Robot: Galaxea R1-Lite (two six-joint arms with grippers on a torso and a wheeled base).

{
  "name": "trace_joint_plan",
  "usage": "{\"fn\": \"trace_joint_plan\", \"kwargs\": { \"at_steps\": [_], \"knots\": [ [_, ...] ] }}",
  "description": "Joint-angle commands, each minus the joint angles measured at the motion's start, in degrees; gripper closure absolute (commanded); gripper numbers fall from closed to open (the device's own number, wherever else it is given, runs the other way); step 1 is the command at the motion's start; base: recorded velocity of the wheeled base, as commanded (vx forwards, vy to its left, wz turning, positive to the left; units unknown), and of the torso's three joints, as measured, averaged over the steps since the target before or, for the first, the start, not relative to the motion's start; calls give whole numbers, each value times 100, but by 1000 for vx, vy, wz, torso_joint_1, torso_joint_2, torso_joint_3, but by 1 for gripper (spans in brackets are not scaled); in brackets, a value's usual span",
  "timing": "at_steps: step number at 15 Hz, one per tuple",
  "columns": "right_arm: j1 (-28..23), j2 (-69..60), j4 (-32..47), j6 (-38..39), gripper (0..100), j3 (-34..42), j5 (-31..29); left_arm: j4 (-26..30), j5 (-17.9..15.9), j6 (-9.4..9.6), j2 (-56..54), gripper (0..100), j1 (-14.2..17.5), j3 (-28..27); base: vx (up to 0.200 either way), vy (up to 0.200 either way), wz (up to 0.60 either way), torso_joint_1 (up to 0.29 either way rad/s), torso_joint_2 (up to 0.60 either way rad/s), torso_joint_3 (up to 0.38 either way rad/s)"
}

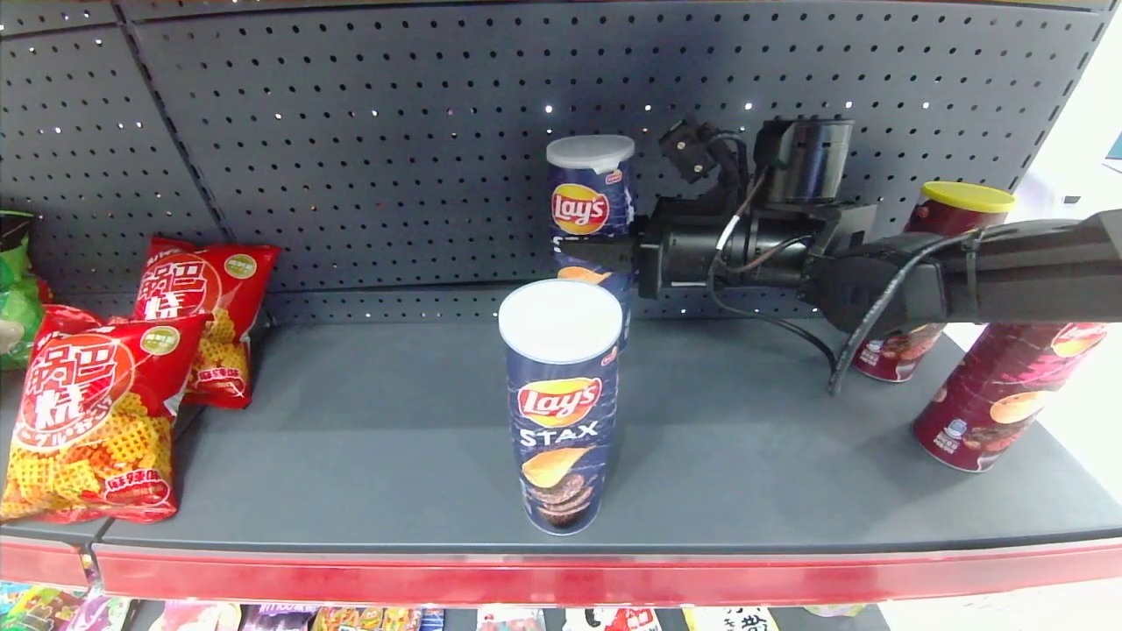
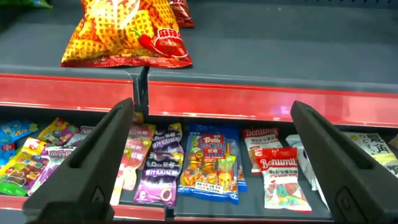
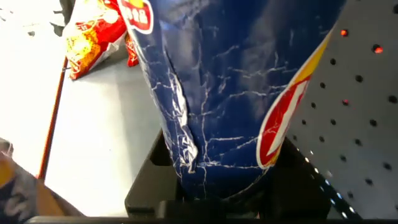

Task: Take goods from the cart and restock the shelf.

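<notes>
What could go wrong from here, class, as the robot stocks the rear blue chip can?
1. The right pincer grips the rear blue cylindrical chip can close behind the front blue white-lidded can; releasing or withdrawing could topple either.
2. The right arm crosses in front of the red yellow-lidded can and might knock it.

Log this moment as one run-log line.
right end effector: shut on rear chip can, upright, behind front chip can | left end effector: open, facing candy packs

blue can (image 3: 217, 93) in hand (image 3: 219, 183), red bags (image 3: 93, 34)
</notes>
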Motion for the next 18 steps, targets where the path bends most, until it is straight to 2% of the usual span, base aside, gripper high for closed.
{"fn": "trace_joint_plan", "kwargs": {
  "at_steps": [1, 2, 8, 18],
  "knots": [
    [-7, 281, -8, 36, 100, -234, 152, 0, 1, 0, 11, 0, -9, 1, 0, 0, 0, 0, 0, 0],
    [11, 307, 18, 133, 100, -287, 319, 0, 1, 0, 11, 0, 0, 1, 0, 0, 0, 0, 0, 0],
    [204, 536, -25, 265, 100, -427, 345, 0, 1, 0, 11, 0, 0, 1, 0, 0, 0, 0, 0, 0],
    [11, 677, -263, 238, 100, -93, 354, 0, 1, -9, 11, 0, 0, 1, 0, 0, 0, 0, 0, 0]
  ]
}}
